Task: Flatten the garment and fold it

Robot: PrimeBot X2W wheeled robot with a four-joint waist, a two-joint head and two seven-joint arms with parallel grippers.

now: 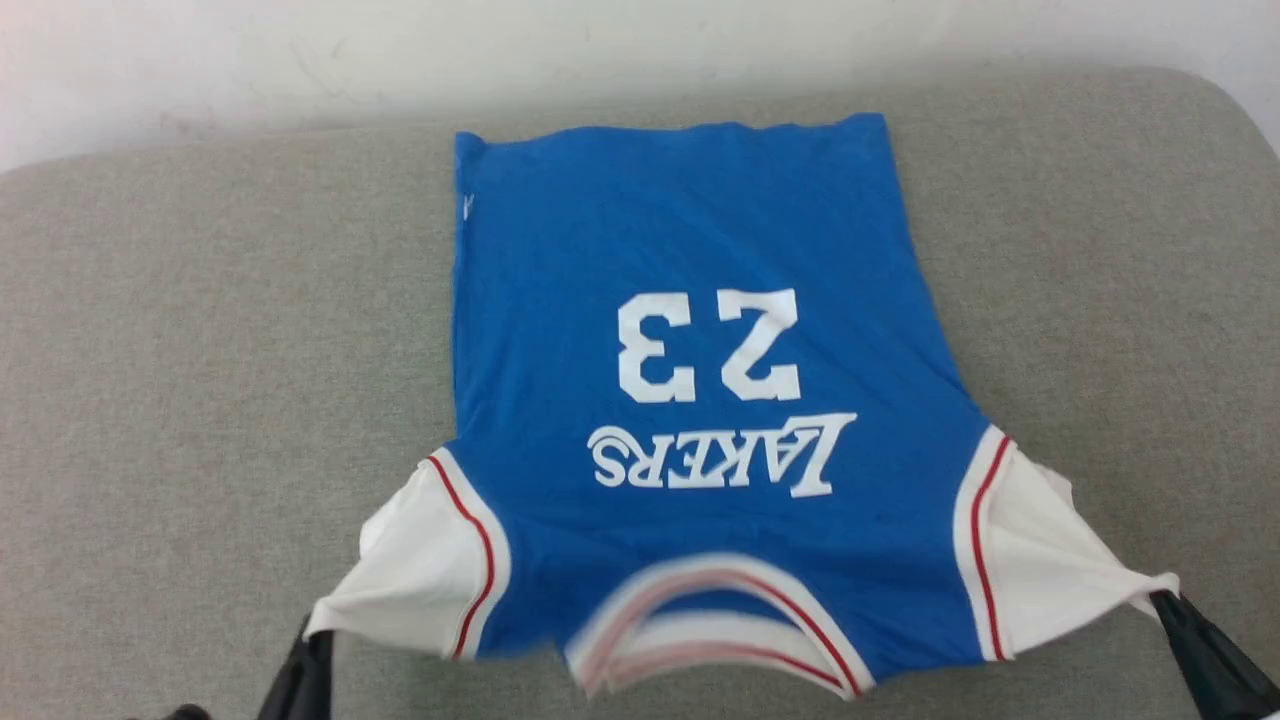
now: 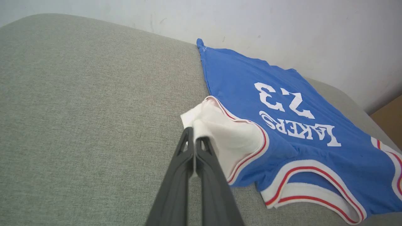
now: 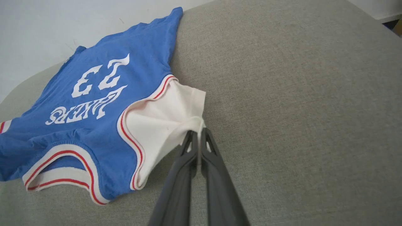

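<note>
**Operator:** Where does the shirt (image 1: 690,330) lie?

**Inspector:** Flat on the cushion (image 1: 150,400), print up. The collar (image 1: 700,620) is nearest you and the hem (image 1: 680,128) is at the far edge by the wall (image 1: 600,50). Its long axis runs straight away from you, between your arms.

**Operator:** And the grippers?

**Inspector:** Your left gripper (image 2: 194,133) is pinched shut on the tip of the left sleeve (image 1: 420,570). Your right gripper (image 3: 197,135) is pinched likewise on the right sleeve (image 1: 1050,560). Each sleeve is drawn outward. Neither arm is nearer, since both sit at the near corners, about level with the collar. Judgement: a fold should carry the near end along that axis, toward the hem.
</note>
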